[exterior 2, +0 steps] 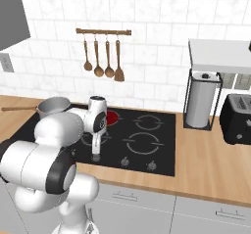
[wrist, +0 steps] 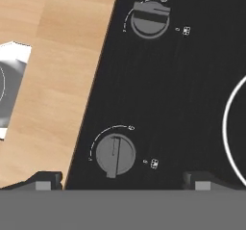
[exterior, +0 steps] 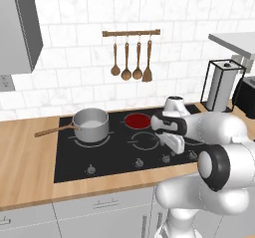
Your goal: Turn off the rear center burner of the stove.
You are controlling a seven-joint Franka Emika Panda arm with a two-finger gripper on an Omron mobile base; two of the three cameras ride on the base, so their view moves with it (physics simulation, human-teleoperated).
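Over the knobs, burner (exterior: 137, 120) lit.
My gripper (wrist: 120, 180) spread wide, empty, straddling one knob (wrist: 115, 154) — probably the right one for a twist.

My stove (exterior: 119, 155) is smooth black glass, faintly streaked up close, with matt grey knobs (wrist: 115, 154) that could be plastic or metal. The counter (exterior: 25, 157) is pale grained wood; the pot (exterior: 90, 124) is brushed steel; the wall tiles (exterior 2: 152, 47) are glossy white.
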